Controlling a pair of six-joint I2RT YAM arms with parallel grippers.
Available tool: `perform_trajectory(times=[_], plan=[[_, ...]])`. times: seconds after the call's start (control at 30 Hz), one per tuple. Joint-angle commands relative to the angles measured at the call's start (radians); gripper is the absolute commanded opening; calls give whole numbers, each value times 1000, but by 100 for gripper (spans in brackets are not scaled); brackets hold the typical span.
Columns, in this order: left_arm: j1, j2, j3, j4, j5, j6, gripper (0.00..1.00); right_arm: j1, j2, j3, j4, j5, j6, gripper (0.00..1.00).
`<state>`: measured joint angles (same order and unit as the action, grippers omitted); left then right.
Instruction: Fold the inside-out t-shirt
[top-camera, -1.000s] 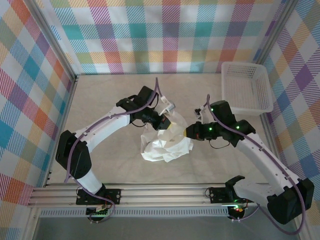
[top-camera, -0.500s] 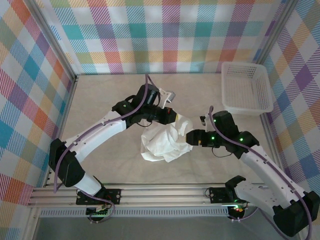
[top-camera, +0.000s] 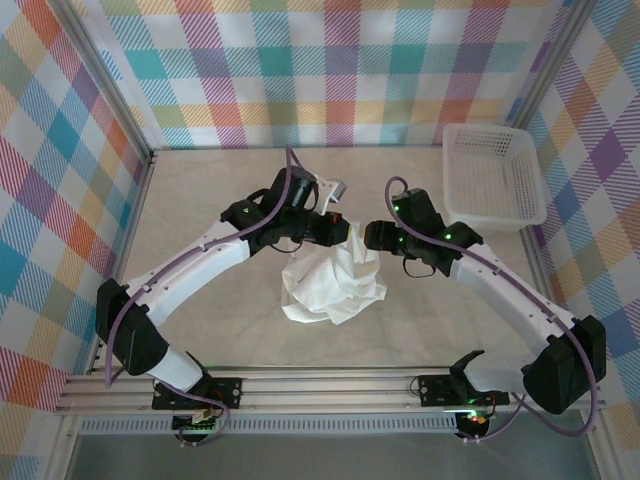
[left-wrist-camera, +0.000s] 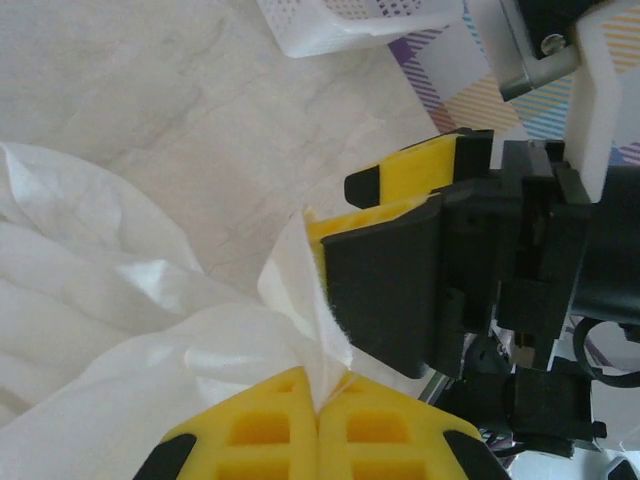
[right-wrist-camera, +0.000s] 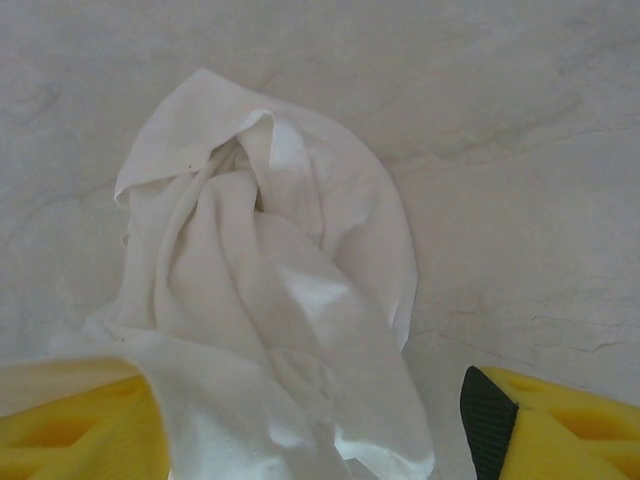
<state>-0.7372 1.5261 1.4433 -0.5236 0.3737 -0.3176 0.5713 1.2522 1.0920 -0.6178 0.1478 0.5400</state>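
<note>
Left pincer (left-wrist-camera: 318, 402) grips t-shirt (left-wrist-camera: 120, 300) edge; basket (top-camera: 492, 182) well apart.

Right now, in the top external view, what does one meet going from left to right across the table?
left arm's elbow → inside-out t-shirt → white mesh basket

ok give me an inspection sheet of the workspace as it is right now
surface: pale marbled table, no spills seen
job's things: white t-shirt crumpled in a heap mid-table, not folded
clutter: white mesh basket in the far right corner, apart from the t-shirt
grippers: left gripper shut on an edge of the t-shirt; right gripper open, cloth between its fingers
cables: purple cable runs along each arm, looping at the wrists
surroundings: plaid walls on three sides, metal rail at the near edge
</note>
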Motion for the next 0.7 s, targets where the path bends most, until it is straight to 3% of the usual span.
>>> perform_trajectory(times=[0.0,0.13,0.3,0.67], plan=[[0,-38,10,-22,-21,19,0,-5,-26,9,-36,-47,-42,72],[1,-41,22,-41,-44,34,0,-41,14,23,-235,-16,-28,66],[2,-51,16,-54,-62,58,0,-99,-63,-88,-288,-37,-48,55],[2,-52,-12,-33,-59,48,0,-126,-235,-227,-325,-408,-33,40]])
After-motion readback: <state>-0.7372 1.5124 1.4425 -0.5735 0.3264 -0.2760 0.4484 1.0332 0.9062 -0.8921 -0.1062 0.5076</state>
